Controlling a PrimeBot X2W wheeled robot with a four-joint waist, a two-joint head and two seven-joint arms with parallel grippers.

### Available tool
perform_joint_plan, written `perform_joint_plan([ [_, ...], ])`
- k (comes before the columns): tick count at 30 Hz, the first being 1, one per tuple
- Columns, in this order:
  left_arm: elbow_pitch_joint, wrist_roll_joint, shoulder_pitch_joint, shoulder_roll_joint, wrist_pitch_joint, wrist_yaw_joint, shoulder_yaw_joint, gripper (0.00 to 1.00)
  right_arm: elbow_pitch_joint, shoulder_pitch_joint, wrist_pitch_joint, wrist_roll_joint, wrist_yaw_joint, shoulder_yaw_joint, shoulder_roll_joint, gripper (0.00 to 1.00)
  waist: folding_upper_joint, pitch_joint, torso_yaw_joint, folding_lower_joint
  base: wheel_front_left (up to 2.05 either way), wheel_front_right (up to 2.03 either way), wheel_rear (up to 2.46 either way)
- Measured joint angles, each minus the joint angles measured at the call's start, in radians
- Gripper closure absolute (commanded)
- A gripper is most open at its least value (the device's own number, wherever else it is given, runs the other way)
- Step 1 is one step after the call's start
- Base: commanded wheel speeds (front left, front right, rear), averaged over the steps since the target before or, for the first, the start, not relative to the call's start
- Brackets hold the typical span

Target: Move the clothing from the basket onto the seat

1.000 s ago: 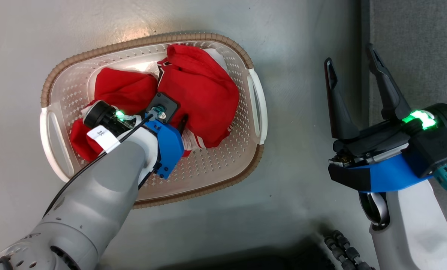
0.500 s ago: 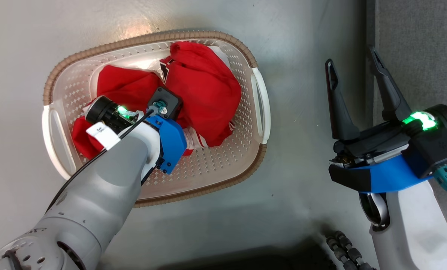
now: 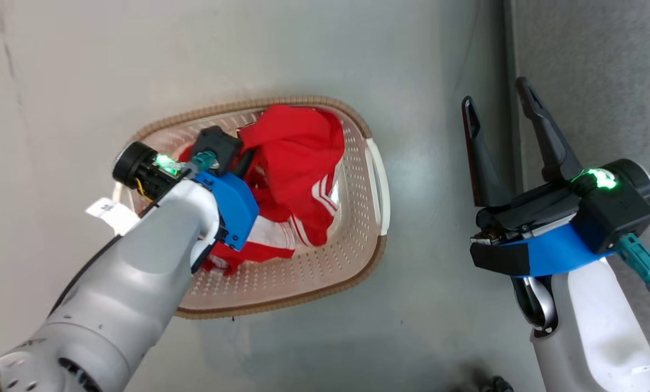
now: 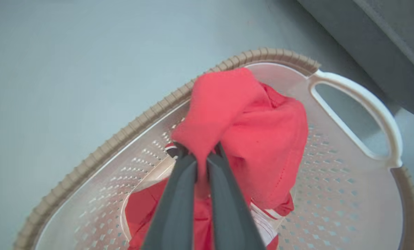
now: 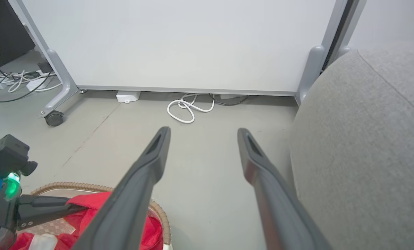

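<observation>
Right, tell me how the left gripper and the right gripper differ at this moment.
The left gripper is shut, its fingers pinching a fold of the red clothing; the right gripper stands open and holds nothing. The left gripper is over the basket, while the right gripper is over bare floor beside the grey seat. Both have the same two long dark fingers.
</observation>
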Motion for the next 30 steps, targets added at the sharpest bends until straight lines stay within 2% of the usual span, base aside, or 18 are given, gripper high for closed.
perform_joint_plan([
  [11,-0.219,0.146,0.155,0.09,-0.001,0.056,0.214,1.0,0.057,0.056,0.0,0.029,0.0,0.012,0.0,0.0,0.0,-0.206,0.005,-0.0001,0.0,0.0,0.0],
  [22,-0.432,0.306,0.308,0.108,-0.001,0.081,0.429,1.0,0.103,0.13,0.0,0.046,0.0,0.015,0.001,0.0,0.0,-0.397,0.036,-0.0002,0.0,0.0,0.0],
  [30,-0.591,0.413,0.389,0.099,-0.001,0.081,0.573,1.0,0.125,0.182,0.0,0.057,0.0,0.02,0.0,0.0,0.0,-0.527,0.053,-0.0003,0.0,0.0,0.0],
])
